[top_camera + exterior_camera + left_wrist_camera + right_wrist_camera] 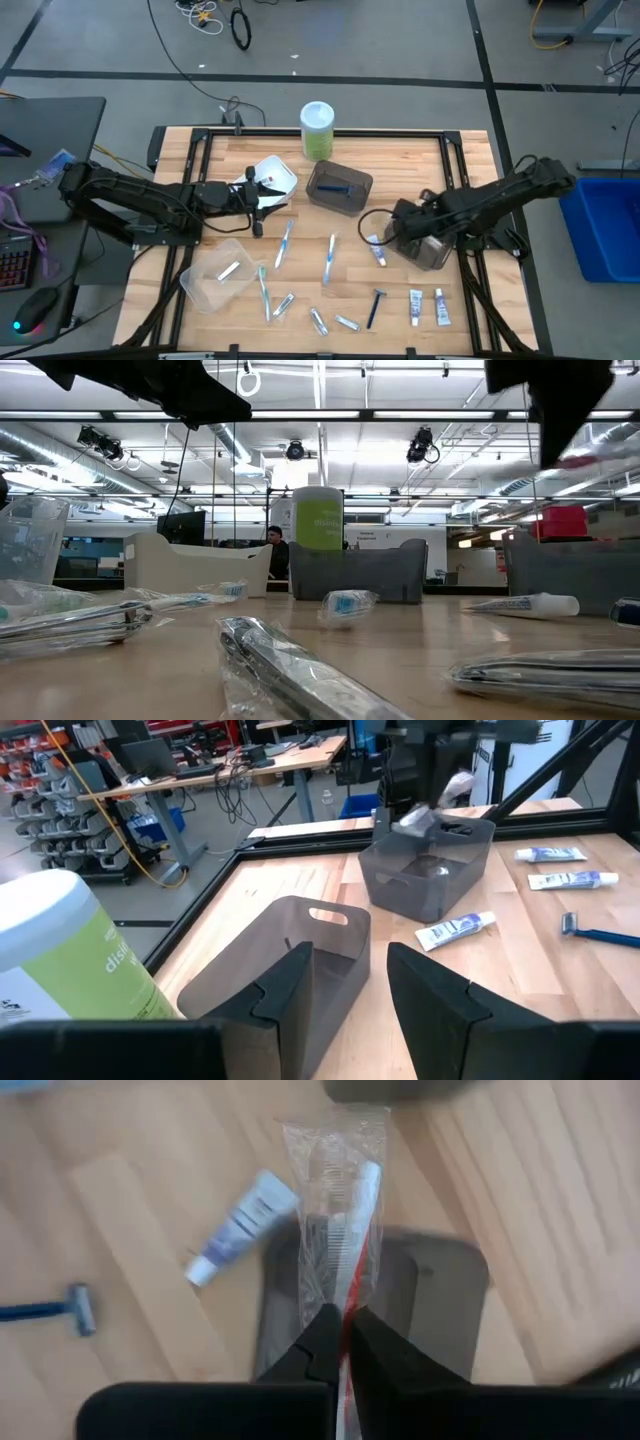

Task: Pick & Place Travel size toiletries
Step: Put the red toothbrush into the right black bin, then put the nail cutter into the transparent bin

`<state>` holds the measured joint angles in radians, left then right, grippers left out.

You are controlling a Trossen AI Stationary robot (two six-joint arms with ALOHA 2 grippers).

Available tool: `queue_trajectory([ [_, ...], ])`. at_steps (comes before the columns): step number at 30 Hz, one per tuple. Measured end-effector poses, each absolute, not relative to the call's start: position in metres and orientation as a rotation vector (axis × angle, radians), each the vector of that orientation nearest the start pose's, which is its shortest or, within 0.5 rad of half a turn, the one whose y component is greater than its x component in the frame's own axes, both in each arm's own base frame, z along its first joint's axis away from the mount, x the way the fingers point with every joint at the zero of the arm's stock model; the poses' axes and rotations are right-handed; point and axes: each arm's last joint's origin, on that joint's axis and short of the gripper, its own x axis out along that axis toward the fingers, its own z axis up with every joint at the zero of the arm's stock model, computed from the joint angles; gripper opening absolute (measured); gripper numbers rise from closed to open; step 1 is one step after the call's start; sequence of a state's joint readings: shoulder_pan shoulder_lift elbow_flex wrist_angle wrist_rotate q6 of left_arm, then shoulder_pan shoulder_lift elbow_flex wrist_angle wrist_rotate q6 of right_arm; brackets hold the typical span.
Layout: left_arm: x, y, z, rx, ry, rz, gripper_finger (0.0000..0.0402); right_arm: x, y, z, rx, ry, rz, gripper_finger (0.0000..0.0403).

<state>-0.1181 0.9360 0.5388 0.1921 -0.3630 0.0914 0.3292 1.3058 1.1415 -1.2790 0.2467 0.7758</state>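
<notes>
Wrapped toothbrushes [285, 243] [330, 257], small tubes [415, 305] [378, 250], silver tubes [318, 320] and a dark blue razor [376, 307] lie flat on the wooden table. My right gripper [340, 1348] is shut on a clear-wrapped packet [338, 1190] above a dark bin [420, 1305]; in the high view it [405, 228] is at that bin [435, 250]. My left gripper [370, 990] is open and holds nothing. It hovers by the white bin [275, 178], facing a second dark bin [300, 960]. My right gripper pinches the clear-wrapped packet partway along between the two fingers, which point down from above and cross it. The packet, with a white-and-red slim item inside, is held lifted crosswise at the fingertips, over the dark bin's rim.
A tall green white-lidded canister [317, 130] stands at the far edge. The second dark bin [340, 188] holds a blue item. A clear bin [220, 275] sits near left with an item inside. Black frame rails [470, 180] border the table.
</notes>
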Motion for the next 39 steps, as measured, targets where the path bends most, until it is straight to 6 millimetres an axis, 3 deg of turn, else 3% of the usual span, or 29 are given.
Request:
queue_trajectory([
  [4,0.205,-0.014,0.257,0.140,0.211,0.235,0.0139,0.192,0.060,0.255,0.235,1.416,-0.432,0.0015],
  [11,0.205,-0.014,0.257,0.139,0.210,0.235,0.0139,0.182,0.057,0.208,0.027,1.507,-0.255,0.0024],
  [19,0.205,-0.014,0.257,0.139,0.210,0.236,0.0139,0.186,0.058,0.195,0.044,1.432,-0.247,0.0071],
  [25,0.205,-0.014,0.257,0.139,0.210,0.238,0.0139,0.194,0.061,0.206,0.087,1.399,-0.205,0.0091],
  [30,0.205,-0.014,0.257,0.103,0.206,0.242,0.0139,0.206,0.068,0.243,0.147,1.357,-0.088,0.0086],
  [34,0.205,-0.014,0.257,0.050,0.199,0.247,0.0139,0.219,0.072,0.276,0.184,1.223,-0.057,0.0083],
  [39,0.205,-0.014,0.257,-0.069,0.184,0.258,0.0139,0.239,0.075,0.297,0.017,0.953,0.006,0.0086],
])
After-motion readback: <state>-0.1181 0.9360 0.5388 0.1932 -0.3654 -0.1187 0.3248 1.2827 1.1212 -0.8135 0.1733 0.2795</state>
